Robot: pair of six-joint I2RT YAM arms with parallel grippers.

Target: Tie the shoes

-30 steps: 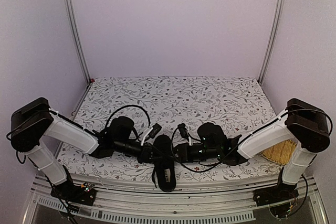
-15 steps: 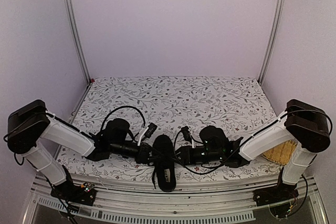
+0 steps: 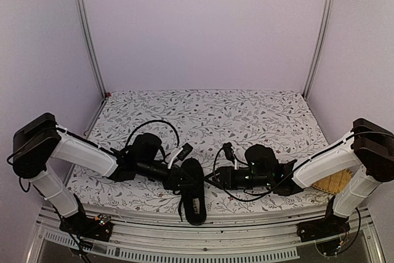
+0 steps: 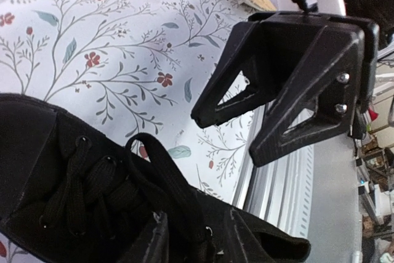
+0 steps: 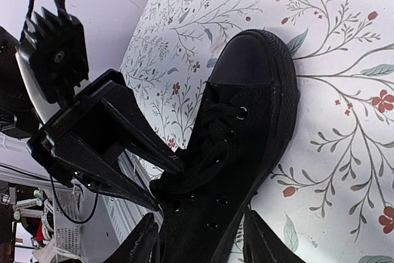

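Judging by the slack loop of thin black lace point(image 4: 157, 149) over the tongue, you have no finished bow yet. The all-black low-top canvas shoe point(image 3: 192, 192) lies at the near edge of the floral-printed desk point(image 3: 246, 115), between the left gripper point(image 5: 167, 184) and the right gripper point(image 4: 226, 137), both with jaws spread.

I get soft, even light, faint shadows; just ahead of my left pincer point(image 4: 197, 247) the all-black canvas low-top shoe point(image 4: 74, 170) swallows detail (the pincer itself blurs).

You had the all-black low-top shoe point(image 3: 193, 192) resting on its sole, toe pointing away, thin laces point(image 4: 154, 170) looped loosely.
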